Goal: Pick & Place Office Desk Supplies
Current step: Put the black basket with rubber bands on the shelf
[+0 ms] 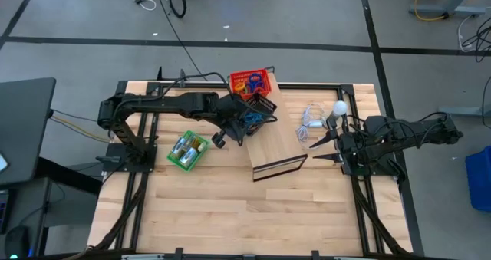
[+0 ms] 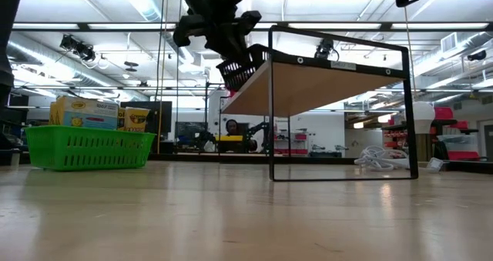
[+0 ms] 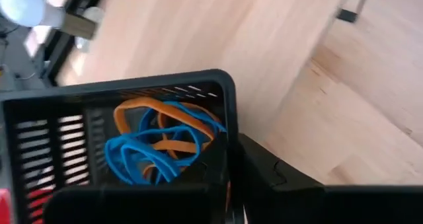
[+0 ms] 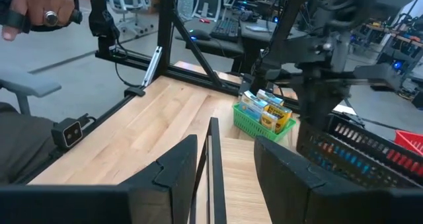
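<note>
Room: a big hall with a grey floor crossed by dark lines; in the low view, ceiling lamps and shelves stood far behind the worktop [image 1: 230, 214].
Worktop: pale wooden planks with a smooth grain, inside a black metal frame.
Shelf: a flat pale wooden board on thin black wire legs [image 1: 270, 141], standing near the middle of the worktop.
Black basket: a small plastic basket with slotted walls [image 3: 158, 105], lifted in the air and tilted above the far left edge of the shelf.
Loops: thin blue and orange rubber loops [image 3: 155, 145], tangled together inside the black basket.
Left gripper: [image 1: 244, 120] it was holding the black basket by its rim; the fingers were closed on the wall of the basket.
Red basket: a red slotted basket [image 1: 251, 82] of scissors with coloured handles, lying on the far end of the shelf, just behind the black one.
Green basket: a green plastic mesh basket [image 1: 186, 150] on the worktop, left of the shelf.
Crayon boxes: yellow-and-green cardboard boxes [image 2: 85, 112], standing upright in the green basket.
Right gripper: [image 1: 326, 146] it waited at the right side of the worktop, near the white bulb [image 1: 339, 107] and its coiled cable; the fingers were spread apart and held nothing.
Person: a hand with a ring [image 4: 36, 12] showed beyond the worktop in the right wrist view.
</note>
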